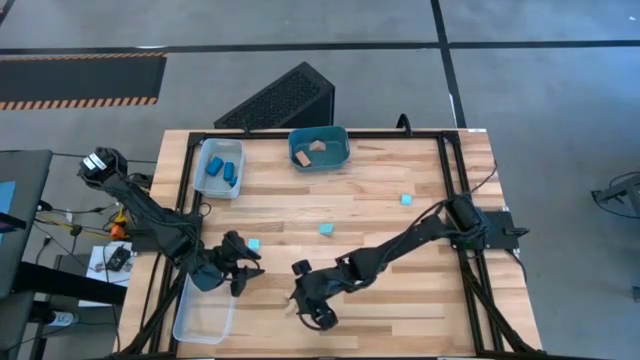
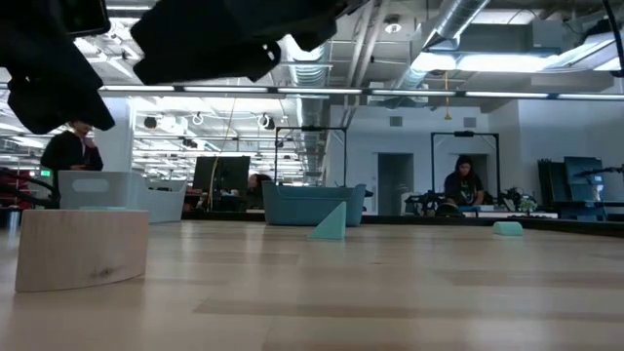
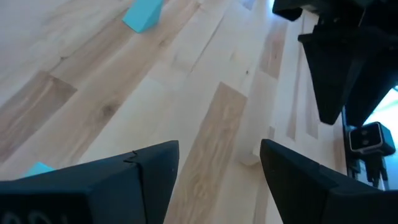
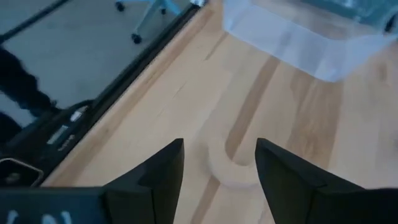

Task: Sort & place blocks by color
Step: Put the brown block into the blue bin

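Hovering claws: left claw (image 1: 238,268) is seen at lower left of the high view, fingers spread, nothing held; right claw (image 1: 308,303) at lower centre, fingers spread over a wooden arch block (image 4: 231,170) lying on the bench (image 1: 400,290).
Cyan blocks: three (image 1: 326,230) are scattered mid-bench.
Blue blocks: kept in the clear tray (image 1: 207,178), upper left.
Teal tub (image 1: 335,157): tan blocks inside.

Two arms, matte black throughout, chunky jointed links, rounded housings at joints. Left arm (image 1: 150,215): pale round cap at base end, black cable running alongside. Right arm (image 1: 400,248): boxy black base block at shoulder. Left claw (image 3: 217,180) and right claw (image 4: 217,171): broad, flat, wedge-shaped black fingers, sharp edges.
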